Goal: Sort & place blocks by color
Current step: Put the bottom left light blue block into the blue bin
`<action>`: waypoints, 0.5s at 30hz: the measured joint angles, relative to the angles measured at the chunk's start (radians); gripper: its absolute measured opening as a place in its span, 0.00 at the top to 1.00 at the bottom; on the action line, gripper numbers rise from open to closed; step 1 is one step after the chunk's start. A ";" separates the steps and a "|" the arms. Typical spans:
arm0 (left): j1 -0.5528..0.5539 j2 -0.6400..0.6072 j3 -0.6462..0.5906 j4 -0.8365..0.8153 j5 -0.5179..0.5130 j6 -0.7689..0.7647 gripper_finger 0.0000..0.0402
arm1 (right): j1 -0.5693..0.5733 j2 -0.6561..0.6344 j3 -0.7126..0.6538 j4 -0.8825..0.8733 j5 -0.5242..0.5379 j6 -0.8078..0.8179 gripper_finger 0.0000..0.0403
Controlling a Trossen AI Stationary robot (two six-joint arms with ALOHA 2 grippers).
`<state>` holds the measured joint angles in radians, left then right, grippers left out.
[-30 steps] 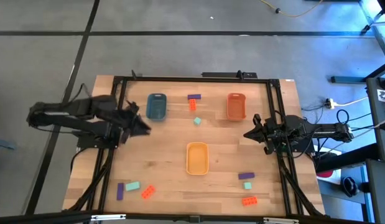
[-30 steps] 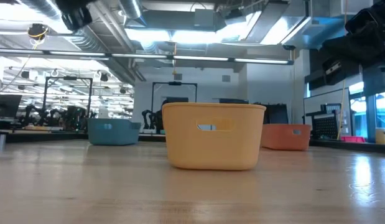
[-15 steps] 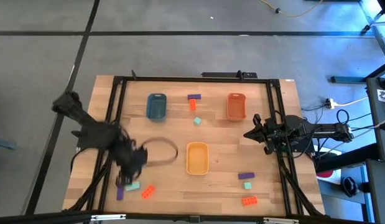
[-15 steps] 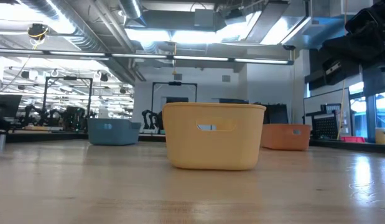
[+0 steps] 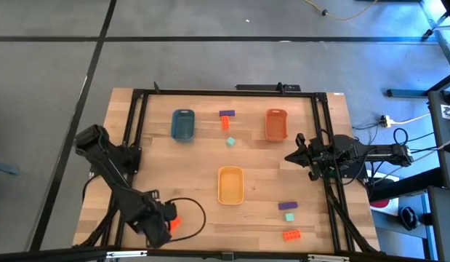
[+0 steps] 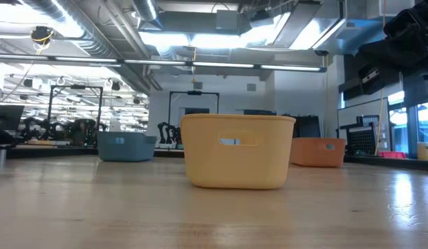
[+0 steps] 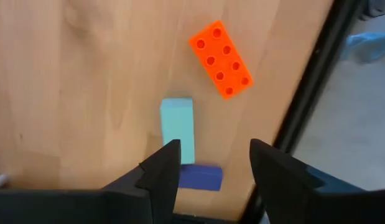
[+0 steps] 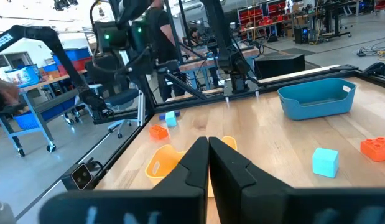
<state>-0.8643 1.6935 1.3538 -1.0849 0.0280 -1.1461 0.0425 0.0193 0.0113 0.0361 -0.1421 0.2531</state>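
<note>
The left claw [image 7: 209, 163] hangs open over the tabletop [image 5: 261, 167] corner well off the yellow tray [image 5: 230, 185], fingers straddling the purple block [image 7: 201, 177], mint block [image 7: 178, 128] lengthwise just ahead.

Two dark, near-black jointed arms are showing in the high view, each built of blocky matte segments. The left arm [image 5: 115, 178], at the lower left of the frame, is trailing a thin black cable [image 5: 192, 218] that is looping out beside its tip. The right arm [image 5: 355, 154], at the right edge, is showing a slim rod-like forearm running into a bulkier wrist. In the left wrist view, the left gripper [image 7: 211, 171] is presenting two broad, angular black fingers [image 7: 161, 174] with bevelled edges. In the right wrist view, the right gripper [image 8: 208, 163] is showing two smooth, tapering black fingers [image 8: 192, 168].
</note>
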 joint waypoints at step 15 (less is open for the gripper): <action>0.001 -0.018 -0.241 0.221 0.042 -0.023 0.45 | 0.000 0.000 0.000 0.000 0.000 0.000 0.96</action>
<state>-0.8634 1.6756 1.1128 -0.8643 0.0702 -1.1694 0.0425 0.0193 0.0113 0.0360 -0.1421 0.2531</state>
